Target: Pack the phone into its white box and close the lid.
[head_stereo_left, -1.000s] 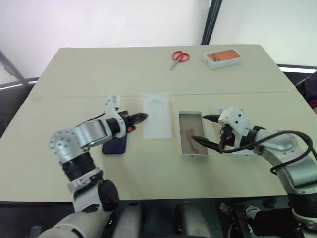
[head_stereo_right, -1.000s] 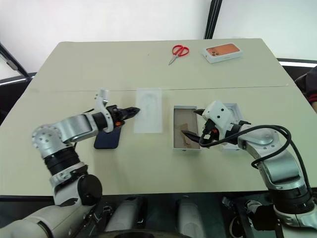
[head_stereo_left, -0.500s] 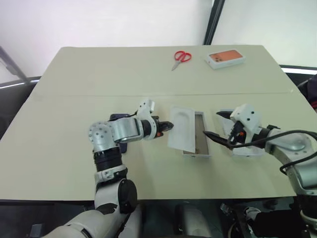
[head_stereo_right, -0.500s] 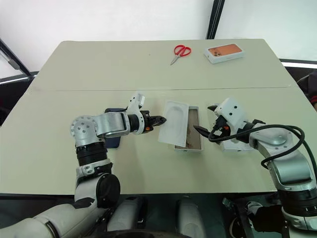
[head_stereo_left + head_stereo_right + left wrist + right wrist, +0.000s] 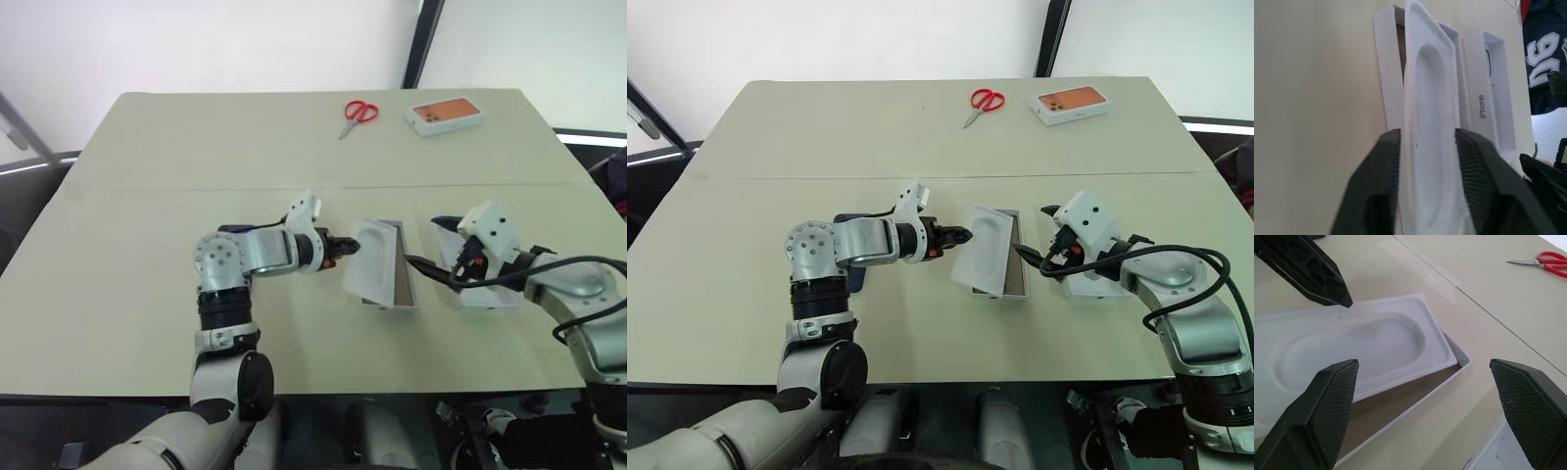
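The left gripper (image 5: 1425,161) has its fingers either side of the white insert (image 5: 986,252), which lies tilted over the box (image 5: 1017,284), one long edge propped on the box's far-left wall; whether the fingers press it or have just let go I cannot tell. The right gripper (image 5: 1430,396) stands wide and empty, just right of the box. The phone (image 5: 854,277) lies on the table (image 5: 921,147) well left of the box, mostly hidden behind the left arm. The lid (image 5: 487,294) sits open side up just right of the box, under the right arm.

By my reading, nothing is packed yet: the insert is only going in, and phone and lid are still to come.

The left wrist view shows the lid's plain white inside and printed side wall. The right wrist view shows the box's brown floor under the insert. The head views show scissors (image 5: 982,101) and an orange-pictured box (image 5: 1071,104) far behind.
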Robot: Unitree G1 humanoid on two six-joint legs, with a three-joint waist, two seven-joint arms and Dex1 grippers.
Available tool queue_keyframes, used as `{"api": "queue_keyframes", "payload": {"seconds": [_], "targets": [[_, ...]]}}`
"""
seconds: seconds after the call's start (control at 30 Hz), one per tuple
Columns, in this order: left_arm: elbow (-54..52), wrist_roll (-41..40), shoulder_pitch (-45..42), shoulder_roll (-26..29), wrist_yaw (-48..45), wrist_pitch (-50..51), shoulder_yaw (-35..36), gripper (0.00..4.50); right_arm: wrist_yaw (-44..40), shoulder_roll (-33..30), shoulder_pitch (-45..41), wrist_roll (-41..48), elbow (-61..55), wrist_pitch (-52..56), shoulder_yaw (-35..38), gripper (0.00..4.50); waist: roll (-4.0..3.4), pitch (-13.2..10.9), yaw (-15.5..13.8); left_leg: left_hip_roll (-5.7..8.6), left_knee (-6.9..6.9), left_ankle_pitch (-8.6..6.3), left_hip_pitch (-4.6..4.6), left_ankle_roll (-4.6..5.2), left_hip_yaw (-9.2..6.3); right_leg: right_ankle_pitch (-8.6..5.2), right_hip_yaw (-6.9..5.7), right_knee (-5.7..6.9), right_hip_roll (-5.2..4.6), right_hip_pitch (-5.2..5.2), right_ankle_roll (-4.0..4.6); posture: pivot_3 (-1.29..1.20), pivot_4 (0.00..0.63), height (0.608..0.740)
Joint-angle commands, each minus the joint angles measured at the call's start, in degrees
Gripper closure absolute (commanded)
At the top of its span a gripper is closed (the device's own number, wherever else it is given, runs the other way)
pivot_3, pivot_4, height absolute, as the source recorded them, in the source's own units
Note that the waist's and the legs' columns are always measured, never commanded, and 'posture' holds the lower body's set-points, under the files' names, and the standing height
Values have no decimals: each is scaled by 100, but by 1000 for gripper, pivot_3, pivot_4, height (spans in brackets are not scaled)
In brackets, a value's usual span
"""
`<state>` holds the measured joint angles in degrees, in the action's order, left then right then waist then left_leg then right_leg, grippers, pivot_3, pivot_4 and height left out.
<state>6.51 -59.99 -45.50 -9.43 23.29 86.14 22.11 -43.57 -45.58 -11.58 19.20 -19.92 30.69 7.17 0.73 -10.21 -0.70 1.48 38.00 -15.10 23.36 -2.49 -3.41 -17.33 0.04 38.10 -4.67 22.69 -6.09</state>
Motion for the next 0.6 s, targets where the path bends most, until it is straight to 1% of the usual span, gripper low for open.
{"api": "queue_keyframes", "payload": {"seconds": [0.03,0.07,0.23,0.27,0.3,0.33,0.37,0.43,0.47,0.5,0.53,0.57,0.6], "targets": [[-404,-270,80,-205,-291,187,5,614,25,29,-71,4,-111,-94,49,0,0,0,1,0,0,0,0,0,0,0,0,0,0,0,0,0,150,740],[-485,-334,123,-135,-364,264,43,91,22,27,-79,1,-110,-94,42,0,0,0,3,0,0,0,0,0,0,0,0,0,0,0,0,0,150,740],[-997,-320,387,797,-1010,406,111,36,-16,-35,-236,-29,-119,14,-95,0,-1,1,59,-3,-1,1,-2,-2,0,0,0,4,6,2,0,0,150,740],[-1244,-113,515,1196,-1317,172,-139,7,-65,-38,-273,-9,-152,45,-168,245,-2,1,81,-6,-2,2,-3,-3,-1,0,0,6,9,3,0,0,150,740],[-1530,197,679,1667,-1695,-199,-494,0,-90,-27,-326,0,-180,94,-256,528,-3,1,108,-7,-4,2,-4,-3,0,0,1,6,9,4,0,0,150,740],[-1723,426,802,2009,-1984,-494,-768,0,-108,-20,-367,5,-191,128,-318,799,-3,1,134,-7,-7,3,-3,-6,-2,0,1,6,9,5,0,0,150,740],[-1933,691,982,2434,-2369,-848,-1086,0,-96,5,-455,-32,-181,198,-441,1282,-5,2,135,-8,-10,4,-4,-8,-1,0,2,5,9,6,0,0,150,740],[-2125,1045,1219,2936,-2913,-1395,-1478,0,-52,32,-596,-130,-121,284,-613,2235,-8,3,134,-9,-13,6,-4,-10,1,0,3,4,8,7,1,0,150,740],[-2264,1290,1386,3264,-3306,-1801,-1697,0,-31,40,-699,-217,-60,348,-760,2819,-8,4,122,-10,-13,6,-4,-11,1,0,3,2,4,6,2,0,150,740],[-2342,1466,1496,3468,-3582,-2094,-1839,0,-18,41,-764,-272,-20,390,-854,3275,-8,4,117,-11,-13,6,-3,-11,-1,0,3,1,1,5,2,0,150,740],[-2444,1719,1649,3711,-3907,-2504,-2008,0,28,55,-852,-367,43,443,-977,3857,-8,4,114,-14,-12,6,-2,-11,-1,0,3,0,-1,5,2,0,150,740],[-2548,2008,1835,3943,-4238,-3003,-2155,0,117,105,-963,-464,142,539,-1096,4341,-8,4,106,-14,-13,6,-2,-10,-2,-1,3,-2,-3,4,3,0,150,740],[-2598,2209,1960,4080,-4459,-3357,-2248,0,182,141,-1036,-528,208,604,-1166,4430,-7,3,111,-15,-13,5,0,-10,-3,-1,2,-5,-4,4,3,0,150,740]]}}
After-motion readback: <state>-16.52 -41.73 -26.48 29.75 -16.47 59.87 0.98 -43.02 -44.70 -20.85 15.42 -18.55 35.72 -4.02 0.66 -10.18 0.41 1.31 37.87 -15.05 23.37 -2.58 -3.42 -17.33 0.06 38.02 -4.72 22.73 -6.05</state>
